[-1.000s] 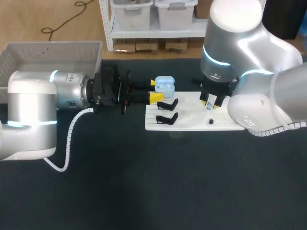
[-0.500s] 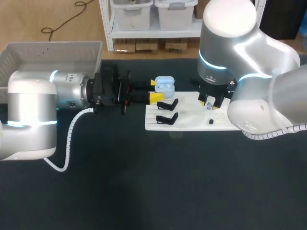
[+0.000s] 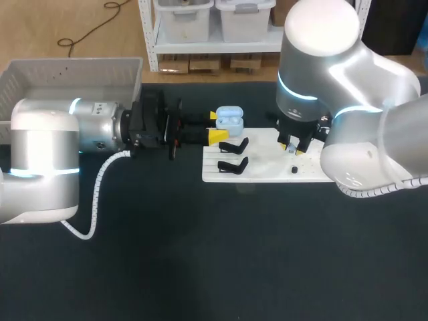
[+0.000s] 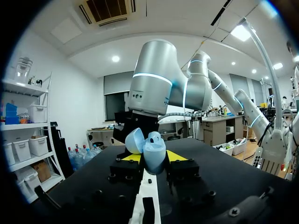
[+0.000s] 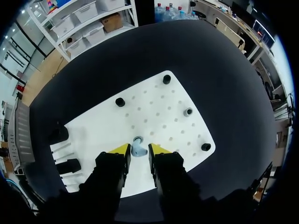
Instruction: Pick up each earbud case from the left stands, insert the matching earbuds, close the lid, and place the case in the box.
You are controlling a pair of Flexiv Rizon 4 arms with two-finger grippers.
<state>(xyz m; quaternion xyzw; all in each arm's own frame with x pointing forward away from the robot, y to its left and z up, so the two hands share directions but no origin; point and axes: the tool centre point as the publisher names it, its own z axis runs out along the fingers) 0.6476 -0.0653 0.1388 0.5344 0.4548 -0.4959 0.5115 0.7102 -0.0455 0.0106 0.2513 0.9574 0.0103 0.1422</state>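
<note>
A dark tabletop (image 3: 200,254) carries a white board (image 3: 267,172) near its far edge. The left end effector (image 3: 215,126) lies level, coming from the tabletop's left edge. Its yellow-tipped fingers grip a light blue earbud case (image 3: 229,119) from both sides. The case stands upright with its lid open, near the board's far left corner. Two black stands (image 3: 233,145) sit along the board's left edge. The right end effector (image 3: 292,147) points down over the board, its fingers closed on a small pale blue earbud (image 5: 138,148). A grey box (image 3: 73,67) stands at the tabletop's far left corner.
</note>
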